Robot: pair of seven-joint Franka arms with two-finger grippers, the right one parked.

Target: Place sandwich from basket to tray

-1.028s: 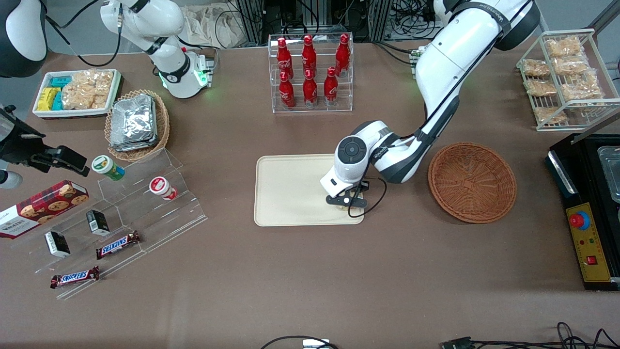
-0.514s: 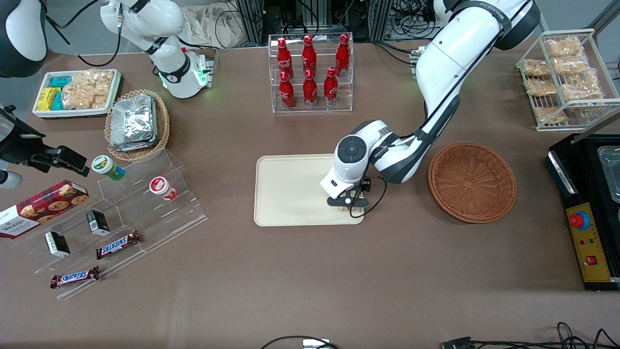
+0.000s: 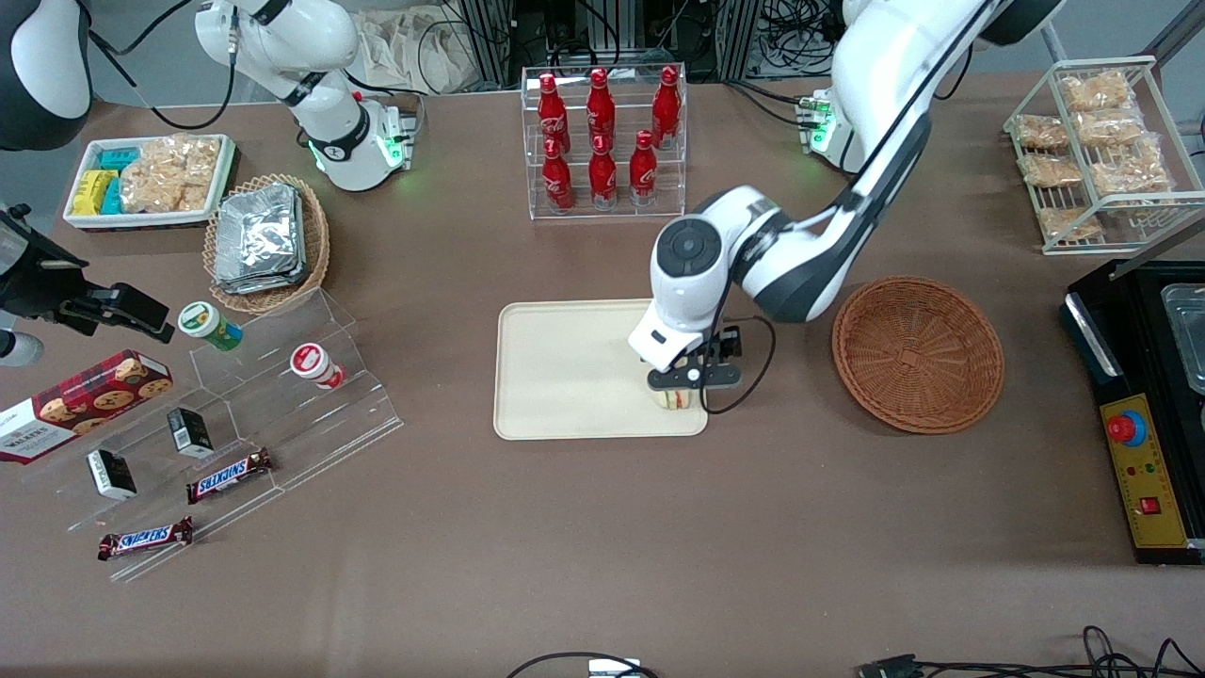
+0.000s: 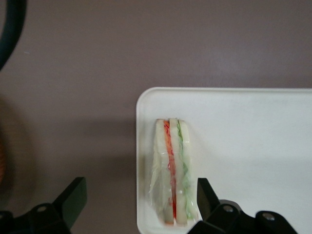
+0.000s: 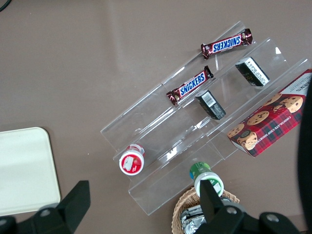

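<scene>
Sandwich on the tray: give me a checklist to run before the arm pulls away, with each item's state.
1. Sandwich lies on the tray: ok.
2. It sits fully inside the rim, near a corner: ok.
3. Hand open, fingers apart from the wrap on both sides: ok.
4. Hand is above the sandwich in the front view, not pressing it: ok.
5. Basket holds nothing more: ok.
6. Wrap intact: cannot tell.
</scene>
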